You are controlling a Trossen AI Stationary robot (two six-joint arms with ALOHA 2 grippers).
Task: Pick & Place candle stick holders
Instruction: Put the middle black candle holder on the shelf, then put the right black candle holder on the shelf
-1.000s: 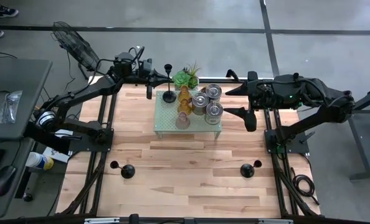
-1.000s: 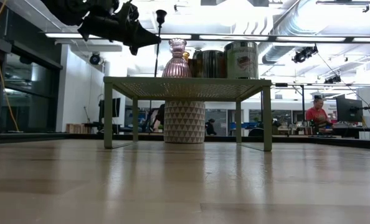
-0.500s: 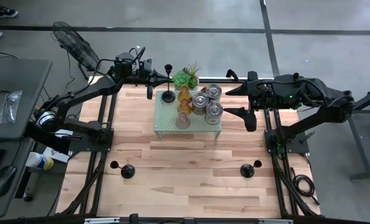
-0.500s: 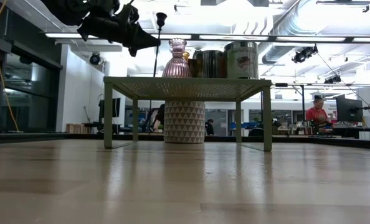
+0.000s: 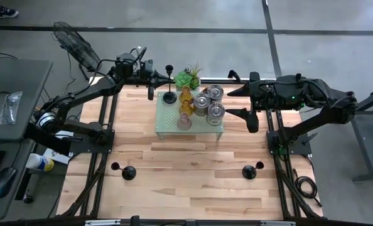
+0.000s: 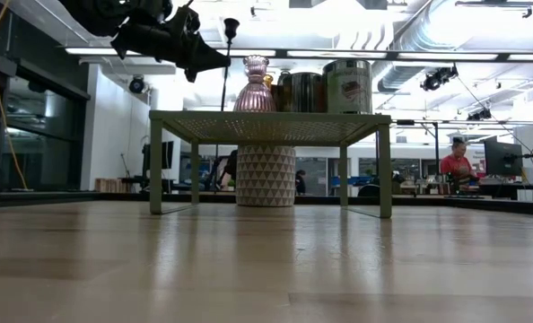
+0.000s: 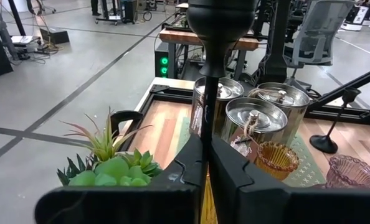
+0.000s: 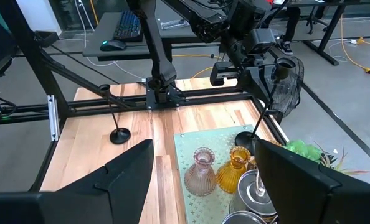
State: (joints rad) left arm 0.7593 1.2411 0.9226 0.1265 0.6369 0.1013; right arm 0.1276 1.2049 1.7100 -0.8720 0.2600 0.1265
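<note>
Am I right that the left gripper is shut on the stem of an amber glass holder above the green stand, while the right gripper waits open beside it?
Not quite. The left gripper is shut on the thin stem of a black candlestick, not an amber glass holder; the left wrist view shows it. The amber holder sits untouched on the green stand. The right gripper does wait open beside it.

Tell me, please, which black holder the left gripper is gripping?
The black holder at the stand's back left corner: the left gripper is shut on its stem. The other two stand untouched on the front table.
</note>
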